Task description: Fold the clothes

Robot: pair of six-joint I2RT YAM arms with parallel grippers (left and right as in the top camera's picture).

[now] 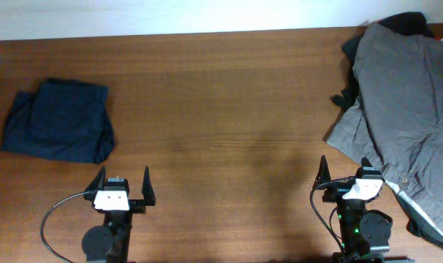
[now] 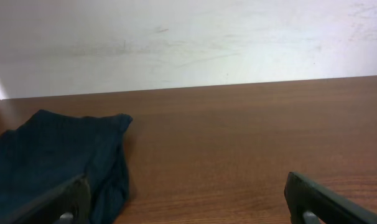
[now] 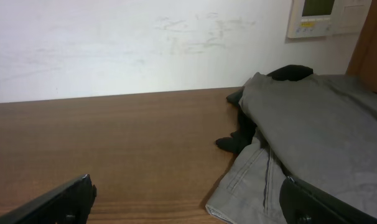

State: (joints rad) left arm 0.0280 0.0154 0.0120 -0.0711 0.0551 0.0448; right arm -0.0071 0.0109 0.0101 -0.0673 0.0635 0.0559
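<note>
The clothes lie in two places. A folded navy piece rests at the far left of the table, seen up close in the left wrist view as the navy piece. A crumpled mid-grey garment sprawls at the right edge over a black piece; the right wrist view shows the grey garment with its seamed hem and the black piece poking out. My left gripper is open and empty, just right of the navy piece. My right gripper is open, its right finger over the grey hem.
A wooden table runs back to a white wall. A wall control panel hangs at the upper right of the right wrist view. The grey garment runs out of the overhead view at the right.
</note>
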